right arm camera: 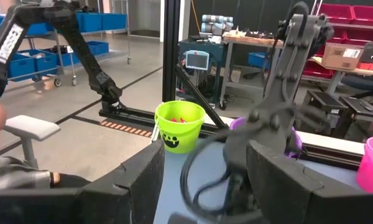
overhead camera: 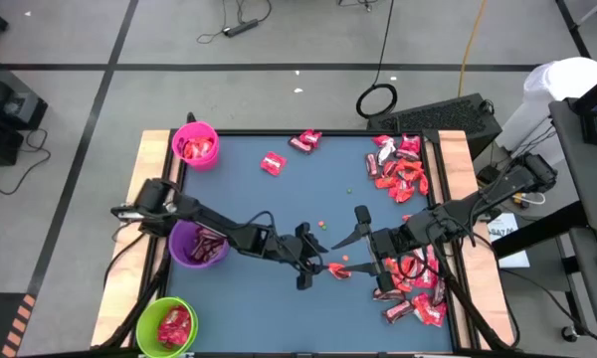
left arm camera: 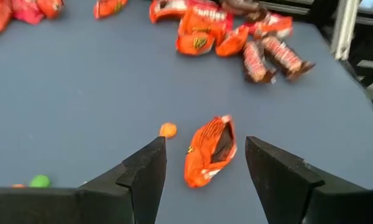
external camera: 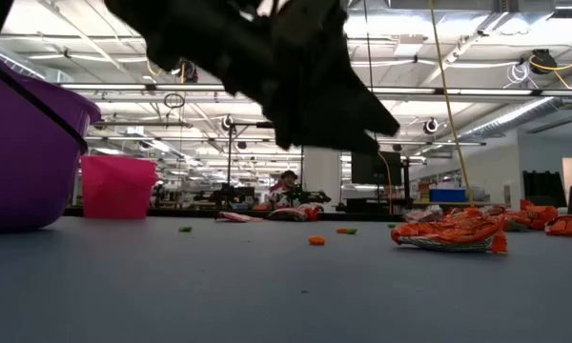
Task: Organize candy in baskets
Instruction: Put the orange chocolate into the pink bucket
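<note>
Reaching in from the table's left side past the purple basket (overhead camera: 197,246), the left arm stretches toward the middle, and its end effector (overhead camera: 313,261) hangs low with fingers (left arm camera: 146,171) spread wide and empty. One orange-red candy (left arm camera: 210,151) lies on the blue table (overhead camera: 279,209) between those fingers, not touched by either; its long axis runs roughly along the fingers, tilted a little. The right arm comes in from the right side, its end effector (overhead camera: 361,234) raised near the centre, jaws also wide and holding nothing. Most candy is heaped along the right edge (overhead camera: 410,283), with a few pieces near the far edge (overhead camera: 305,141). The pink basket (overhead camera: 195,145), the purple one and the green basket (overhead camera: 166,326) stand down the left side, each holding some pieces. In the low view the arm blocks the upper middle, the fingers in sight.
</note>
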You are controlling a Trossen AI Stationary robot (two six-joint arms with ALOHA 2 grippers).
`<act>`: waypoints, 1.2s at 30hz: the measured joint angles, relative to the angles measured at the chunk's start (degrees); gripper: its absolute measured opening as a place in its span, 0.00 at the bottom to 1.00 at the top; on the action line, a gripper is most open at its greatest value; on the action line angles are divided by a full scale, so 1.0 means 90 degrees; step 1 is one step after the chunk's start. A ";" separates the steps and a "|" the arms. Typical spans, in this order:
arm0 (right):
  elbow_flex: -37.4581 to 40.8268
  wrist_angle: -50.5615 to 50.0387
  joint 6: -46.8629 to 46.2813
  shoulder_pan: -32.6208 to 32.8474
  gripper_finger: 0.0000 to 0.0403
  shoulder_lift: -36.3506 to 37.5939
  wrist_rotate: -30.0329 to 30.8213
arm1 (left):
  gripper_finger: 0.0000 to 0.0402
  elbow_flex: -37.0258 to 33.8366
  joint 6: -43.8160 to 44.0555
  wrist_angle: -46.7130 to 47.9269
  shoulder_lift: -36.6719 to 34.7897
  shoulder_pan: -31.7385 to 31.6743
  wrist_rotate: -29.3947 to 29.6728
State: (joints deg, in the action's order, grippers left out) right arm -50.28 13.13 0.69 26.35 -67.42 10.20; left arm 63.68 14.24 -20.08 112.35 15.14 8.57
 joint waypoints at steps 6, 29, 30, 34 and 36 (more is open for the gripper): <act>0.0000 -0.0017 0.0002 0.0001 0.53 0.0000 0.0002 | 0.55 0.0036 -0.0017 -0.0887 0.0762 -0.0031 -0.0128; 0.0002 -0.0289 0.0001 0.0000 0.53 0.0000 0.0029 | 0.10 0.0556 -0.0357 -0.0727 0.1671 -0.0127 -0.0570; 0.0003 -0.0285 0.0002 0.0000 0.53 0.0000 0.0031 | 0.07 0.0556 -0.0403 -0.0728 0.1671 -0.0126 -0.0573; 0.0002 -0.0296 -0.0053 0.0000 0.53 0.0000 0.0032 | 0.04 0.0556 -0.0481 -0.0754 0.1671 -0.0124 -0.0538; 0.0002 -0.0299 -0.0154 -0.0002 0.53 0.0000 0.0032 | 0.07 0.0554 -0.0476 -0.0797 0.1671 -0.0121 -0.0451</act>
State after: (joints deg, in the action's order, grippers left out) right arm -50.26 10.44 -0.70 26.33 -67.42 10.48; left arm 68.66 9.96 -27.26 127.39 14.05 4.51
